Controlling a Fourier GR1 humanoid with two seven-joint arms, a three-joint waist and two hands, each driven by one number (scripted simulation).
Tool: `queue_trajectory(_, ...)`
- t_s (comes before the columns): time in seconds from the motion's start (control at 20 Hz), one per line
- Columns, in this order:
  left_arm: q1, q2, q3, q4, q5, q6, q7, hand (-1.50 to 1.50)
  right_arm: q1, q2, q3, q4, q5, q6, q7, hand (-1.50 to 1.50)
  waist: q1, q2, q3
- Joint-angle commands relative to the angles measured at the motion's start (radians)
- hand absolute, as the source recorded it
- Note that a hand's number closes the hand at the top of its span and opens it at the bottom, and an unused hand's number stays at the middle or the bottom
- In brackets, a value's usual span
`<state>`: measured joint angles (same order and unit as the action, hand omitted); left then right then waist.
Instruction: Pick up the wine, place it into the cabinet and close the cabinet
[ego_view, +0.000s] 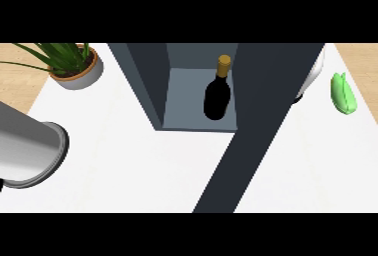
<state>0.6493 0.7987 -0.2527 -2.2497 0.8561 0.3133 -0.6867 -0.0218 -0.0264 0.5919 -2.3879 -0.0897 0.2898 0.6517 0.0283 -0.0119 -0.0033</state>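
A dark wine bottle (215, 99) with a gold cap stands inside the open dark grey cabinet (148, 85), on its pale floor near the right side. The cabinet door (255, 125) is swung open and runs as a dark panel from the top right down to the lower edge. Another object shows only as a pale sliver behind the door, with a small black piece at the door's outer face. A grey metal cylinder stands at the lower left; only a black speck of the left hand (2, 185) shows at the edge.
A potted plant (74, 67) stands at the back left of the white counter (125, 170). A green object (342, 93) lies at the right, beyond the door.
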Motion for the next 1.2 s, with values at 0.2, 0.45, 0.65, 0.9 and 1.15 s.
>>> queue_trajectory(0.2,0.143,0.048,0.187,-0.004,0.091,-0.194,-0.005,-1.50,-0.318,0.026,0.202,0.172,0.222,-0.301,0.034,1.50,0.012,0.004,0.001)
queue_trajectory(0.45,0.145,0.030,0.239,-0.007,0.098,-0.224,0.021,-1.50,-0.604,0.026,0.081,0.368,0.137,-0.439,0.062,1.50,0.012,0.009,0.002)
queue_trajectory(0.65,0.182,0.021,0.303,0.012,0.140,-0.314,0.034,-1.50,-0.741,0.026,0.008,0.516,0.121,-0.487,0.025,1.50,0.018,0.010,0.002)
queue_trajectory(0.9,0.182,0.030,0.374,-0.020,0.170,-0.322,0.120,-1.50,-0.798,0.026,-0.089,0.697,0.087,-0.423,-0.080,1.50,0.003,0.012,0.003)
queue_trajectory(1.15,0.183,0.003,0.351,0.010,0.114,-0.374,0.132,-1.50,-0.862,-0.030,-0.221,0.826,0.085,-0.357,-0.177,1.50,-0.001,0.013,0.003)
